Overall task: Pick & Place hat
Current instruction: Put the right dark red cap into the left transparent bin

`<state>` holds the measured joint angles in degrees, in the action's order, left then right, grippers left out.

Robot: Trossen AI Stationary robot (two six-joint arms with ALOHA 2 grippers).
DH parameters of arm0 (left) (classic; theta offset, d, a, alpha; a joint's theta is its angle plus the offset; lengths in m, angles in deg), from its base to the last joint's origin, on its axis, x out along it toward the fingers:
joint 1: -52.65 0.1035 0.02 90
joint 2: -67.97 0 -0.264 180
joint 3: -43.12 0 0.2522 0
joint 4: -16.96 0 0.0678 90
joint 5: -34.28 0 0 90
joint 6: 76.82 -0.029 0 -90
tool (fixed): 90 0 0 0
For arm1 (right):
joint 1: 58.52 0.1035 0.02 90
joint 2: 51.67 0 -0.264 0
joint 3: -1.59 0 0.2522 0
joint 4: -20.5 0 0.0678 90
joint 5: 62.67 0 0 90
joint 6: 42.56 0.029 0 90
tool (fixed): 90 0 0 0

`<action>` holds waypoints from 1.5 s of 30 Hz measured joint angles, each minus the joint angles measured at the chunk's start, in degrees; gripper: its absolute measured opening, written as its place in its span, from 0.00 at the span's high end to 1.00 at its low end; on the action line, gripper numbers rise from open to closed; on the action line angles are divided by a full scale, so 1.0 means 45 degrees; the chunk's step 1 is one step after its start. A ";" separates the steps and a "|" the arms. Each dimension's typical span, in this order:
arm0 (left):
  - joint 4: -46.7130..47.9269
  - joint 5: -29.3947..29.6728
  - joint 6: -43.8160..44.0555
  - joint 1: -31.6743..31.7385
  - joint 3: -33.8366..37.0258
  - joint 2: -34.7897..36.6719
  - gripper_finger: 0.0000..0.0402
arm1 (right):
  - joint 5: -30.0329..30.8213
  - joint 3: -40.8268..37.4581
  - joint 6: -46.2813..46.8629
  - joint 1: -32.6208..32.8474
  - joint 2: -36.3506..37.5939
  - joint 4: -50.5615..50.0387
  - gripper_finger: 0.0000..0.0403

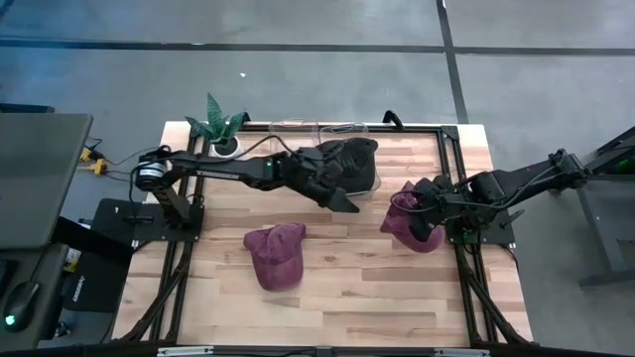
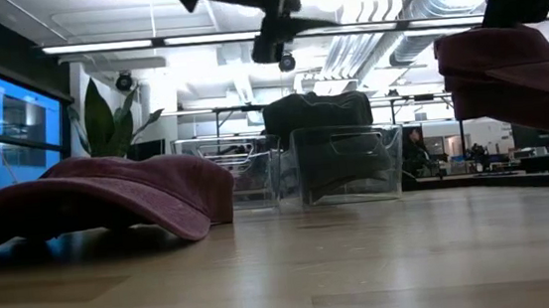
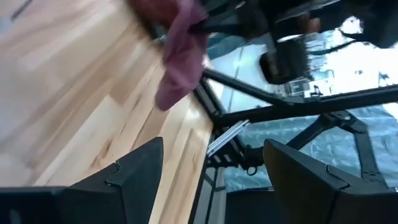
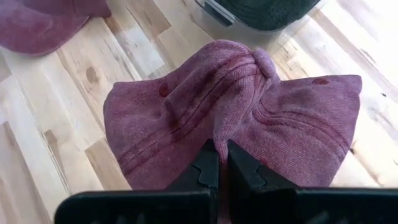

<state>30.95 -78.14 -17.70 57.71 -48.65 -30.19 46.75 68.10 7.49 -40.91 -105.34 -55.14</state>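
Note:
My right gripper (image 4: 219, 163) is shut on a maroon hat (image 1: 415, 222) near the table's right edge. The low view shows this hat (image 2: 511, 68) off the tabletop. A second maroon hat (image 1: 276, 255) lies crown up on the wood at the middle front, brim on the table (image 2: 99, 194). A dark hat (image 1: 352, 162) sits in a clear bin (image 2: 345, 163) at the far side. My left gripper (image 3: 211, 168) is open and hovers above the table just in front of that bin (image 1: 342, 203), touching nothing. My right gripper pinches a bunched fold of the maroon hat's crown (image 4: 231, 124) between its two fingers (image 4: 205, 165). It comes at the hat from above. The hat spreads out to both sides below the fingers and hangs clear of the table.
A potted plant (image 1: 218, 131) stands at the far left corner. A second clear bin (image 2: 226, 168) stands beside the first. Black frame rails (image 1: 451, 159) run along the table's edges. Bare wood lies between the lying hat and the held one.

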 joint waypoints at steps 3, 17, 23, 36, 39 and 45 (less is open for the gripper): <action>-0.0095 -0.0207 0.0205 0.0005 -0.0439 -0.0439 0.33 | 0.0082 0.0000 -0.0340 0.0000 0.0000 0.0012 1.00; 0.1636 -0.0582 0.0009 0.0048 -0.0454 0.0341 0.33 | -0.0262 0.0034 -0.2553 -0.0950 -0.0318 0.1390 1.00; 0.3266 -0.0601 -0.0766 0.0595 -0.0434 0.0981 0.33 | -0.0210 0.1083 -0.3187 -0.1519 -0.1309 0.1252 1.00; 0.5938 -0.0649 -0.2704 0.2134 -0.0441 0.2865 0.33 | 0.0610 0.4983 -0.5239 -0.3106 -0.4933 0.0374 1.00; 0.5861 -0.0642 -0.2790 0.2316 -0.0439 0.2906 0.33 | 0.0874 0.5650 -0.5741 -0.3186 -0.5871 0.0015 1.00; 0.5959 -0.1145 -0.2756 0.2589 -0.0439 0.2897 0.33 | 0.1156 0.6351 -0.6034 -0.3181 -0.6975 -0.0424 1.00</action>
<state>57.77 -83.29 -30.10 69.36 -50.63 -17.16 51.95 96.68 -19.66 -55.23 -136.73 -57.04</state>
